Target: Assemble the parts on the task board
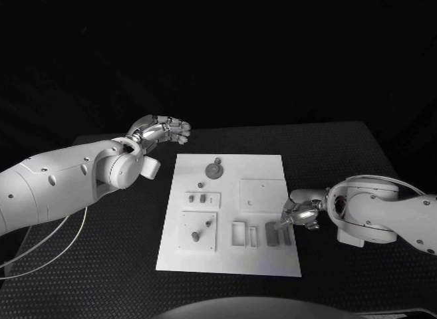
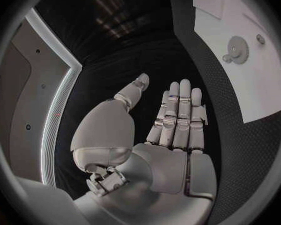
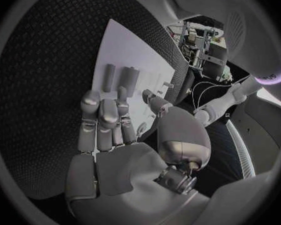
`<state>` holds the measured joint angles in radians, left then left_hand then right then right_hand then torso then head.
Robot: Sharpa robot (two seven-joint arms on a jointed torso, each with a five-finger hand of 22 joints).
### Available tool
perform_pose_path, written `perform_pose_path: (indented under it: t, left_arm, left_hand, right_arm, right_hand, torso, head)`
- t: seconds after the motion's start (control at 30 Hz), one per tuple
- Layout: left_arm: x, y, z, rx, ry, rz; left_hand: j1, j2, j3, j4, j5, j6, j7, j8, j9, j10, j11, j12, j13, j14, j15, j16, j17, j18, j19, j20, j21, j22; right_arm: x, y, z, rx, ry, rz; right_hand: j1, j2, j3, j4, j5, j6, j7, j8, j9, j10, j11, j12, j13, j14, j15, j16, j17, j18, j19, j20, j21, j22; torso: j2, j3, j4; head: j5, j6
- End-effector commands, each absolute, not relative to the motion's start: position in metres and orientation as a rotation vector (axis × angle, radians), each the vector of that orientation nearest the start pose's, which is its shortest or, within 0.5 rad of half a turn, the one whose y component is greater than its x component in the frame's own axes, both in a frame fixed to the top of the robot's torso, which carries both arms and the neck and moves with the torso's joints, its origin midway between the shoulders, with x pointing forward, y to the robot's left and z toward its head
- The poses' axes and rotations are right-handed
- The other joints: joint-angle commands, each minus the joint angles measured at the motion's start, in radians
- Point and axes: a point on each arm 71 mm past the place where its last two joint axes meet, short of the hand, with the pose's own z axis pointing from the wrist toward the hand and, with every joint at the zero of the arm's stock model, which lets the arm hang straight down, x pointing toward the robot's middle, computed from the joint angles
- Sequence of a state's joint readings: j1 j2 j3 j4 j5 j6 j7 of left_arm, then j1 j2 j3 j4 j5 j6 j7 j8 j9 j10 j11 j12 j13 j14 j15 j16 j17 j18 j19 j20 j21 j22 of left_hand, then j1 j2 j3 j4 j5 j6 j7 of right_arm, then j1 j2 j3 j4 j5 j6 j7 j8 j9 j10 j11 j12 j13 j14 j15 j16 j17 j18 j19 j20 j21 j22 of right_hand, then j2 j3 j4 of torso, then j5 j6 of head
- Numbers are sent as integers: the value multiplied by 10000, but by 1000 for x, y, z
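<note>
Fingers (image 3: 106, 117) of our right hand (image 1: 300, 214) are bent, unevenly curled, holding nothing, just beside two grey bars (image 1: 277, 234) at the task board (image 1: 261, 259)'s right edge; our left hand (image 1: 163, 130) hangs open, well apart.

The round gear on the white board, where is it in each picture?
Head view: the gear lies near the task board's far edge.
Left wrist view: gear on the board, beyond the left hand.
Right wrist view: I can't pick it out.
Shared landmark: the white board.
</note>
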<state>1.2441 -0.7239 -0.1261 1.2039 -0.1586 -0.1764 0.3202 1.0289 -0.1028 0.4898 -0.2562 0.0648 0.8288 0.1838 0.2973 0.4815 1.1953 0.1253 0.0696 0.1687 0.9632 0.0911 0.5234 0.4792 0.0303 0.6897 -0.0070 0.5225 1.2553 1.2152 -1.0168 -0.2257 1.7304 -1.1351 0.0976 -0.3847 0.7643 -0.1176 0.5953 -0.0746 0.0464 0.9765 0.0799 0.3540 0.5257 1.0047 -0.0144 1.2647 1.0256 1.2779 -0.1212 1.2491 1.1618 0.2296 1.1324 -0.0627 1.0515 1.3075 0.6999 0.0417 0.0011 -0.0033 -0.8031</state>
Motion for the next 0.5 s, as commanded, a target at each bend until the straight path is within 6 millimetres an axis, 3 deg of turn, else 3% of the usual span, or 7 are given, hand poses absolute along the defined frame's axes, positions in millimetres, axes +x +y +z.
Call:
perform_pose_path:
  t: [0.03,0.17,0.5]
  left_arm:
    - [538,238,-205,-9543,15670,-13803]
    - [538,238,-204,-9540,15678,-13816]
    - [537,239,-204,-9544,15693,-13831]
  left_hand:
    - [-123,-16,-13,68,21,-43,-8,6,-9,-52,-7,12,-15,61,30,-41,15,64,48,10,-56,14]
    - [-130,-16,-15,72,22,-43,-8,7,-10,-52,-7,12,-16,61,31,-45,20,64,48,11,-59,16]
    - [-147,-11,-17,82,22,-40,-10,13,-9,-51,-8,13,-18,59,32,-58,33,64,46,11,-66,21]
  right_arm:
    - [400,-235,-265,72,24236,4897]
    - [400,-237,-270,106,24309,4253]
    - [396,-229,-280,980,24493,4412]
  right_hand:
    - [-162,-207,249,79,23,234,128,-26,23,114,-28,-90,35,117,-18,94,54,322,34,-15,88,114]
    - [-412,-502,632,248,26,248,129,-59,48,165,-31,-140,95,178,-20,144,105,322,83,-32,141,80]
    - [-499,-666,1020,248,23,242,135,-90,90,168,-23,-193,183,164,-13,112,71,322,99,-52,174,38]
  torso:
    - [3,12,16]
    - [5,13,10]
    - [6,27,-11]
  head:
    - [6,-39]
    - [17,-69]
    - [110,-133]
